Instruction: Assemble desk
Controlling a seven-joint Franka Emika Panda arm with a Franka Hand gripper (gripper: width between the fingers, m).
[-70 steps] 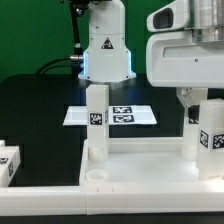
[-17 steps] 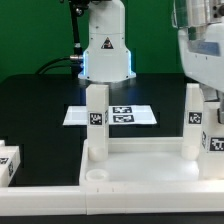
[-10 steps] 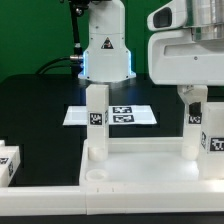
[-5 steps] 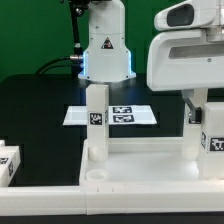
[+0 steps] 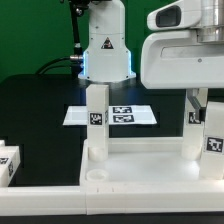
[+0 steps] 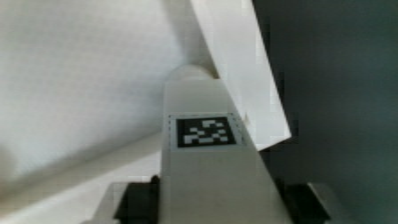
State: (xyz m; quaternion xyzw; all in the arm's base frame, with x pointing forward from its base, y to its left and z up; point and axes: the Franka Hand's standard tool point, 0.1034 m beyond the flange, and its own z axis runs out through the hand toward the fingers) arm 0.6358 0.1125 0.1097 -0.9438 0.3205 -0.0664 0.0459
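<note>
The white desk tabletop (image 5: 140, 165) lies flat at the front, with a round socket (image 5: 96, 174) in its near corner. One white tagged leg (image 5: 96, 122) stands upright at its left corner. A second leg (image 5: 194, 135) stands at the exterior view's right, and my gripper (image 5: 196, 110) comes down over its top. In the wrist view that leg (image 6: 214, 150) shows its tag and runs between my dark fingers (image 6: 150, 200). The jaws press on both its sides. Another tagged white piece (image 5: 213, 142) shows behind it.
The marker board (image 5: 110, 115) lies behind the tabletop. The robot's base (image 5: 106, 50) stands beyond it. Loose tagged white parts (image 5: 8, 160) lie at the exterior view's left edge. A long white border rail (image 5: 35, 200) runs along the front.
The gripper stayed over the right-hand leg and closed its jaws. Over the last half second its body has turned. The left leg stands as before; the gripped one has turned a little.
</note>
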